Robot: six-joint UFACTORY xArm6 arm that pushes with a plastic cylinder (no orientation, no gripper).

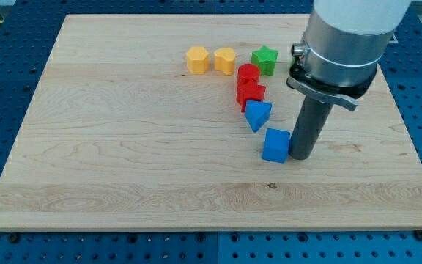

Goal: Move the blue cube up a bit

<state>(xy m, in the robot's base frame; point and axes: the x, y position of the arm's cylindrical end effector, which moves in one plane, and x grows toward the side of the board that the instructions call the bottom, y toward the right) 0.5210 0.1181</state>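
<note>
Right now your rod's tip (pixel 301 156) sits on the wooden board (pixel 108 147), pressed up against the right face of the blue cube (pixel 275 145), or a hair off it; the rod's width hides the exact contact line. You have no jaws to report on this rig: the arm ends in a plain dark rod under a broad grey cylinder, so nothing is clamped and nothing can be.

Just to the tip's left, the blue cube lies a little below the board's middle, right of centre. It is turned slightly, one corner aimed toward the view's bottom; being a cube, it has no long axis you could call.

Up and left of the tip, near the cube but apart from it, is a blue triangular block (pixel 257 114), its point aimed down toward the cube. Above that, touching or nearly so, sit two red blocks: a chunky one (pixel 250 93) and a rounder red cylinder (pixel 248 74) on its far side. Further up, a green star (pixel 264 59) sits just right of the red cylinder. Farthest from the tip, a yellow heart-like block (pixel 225 59) and a yellow hexagon (pixel 197 59) stand side by side.

You will find no readable writing or brand marks anywhere.
</note>
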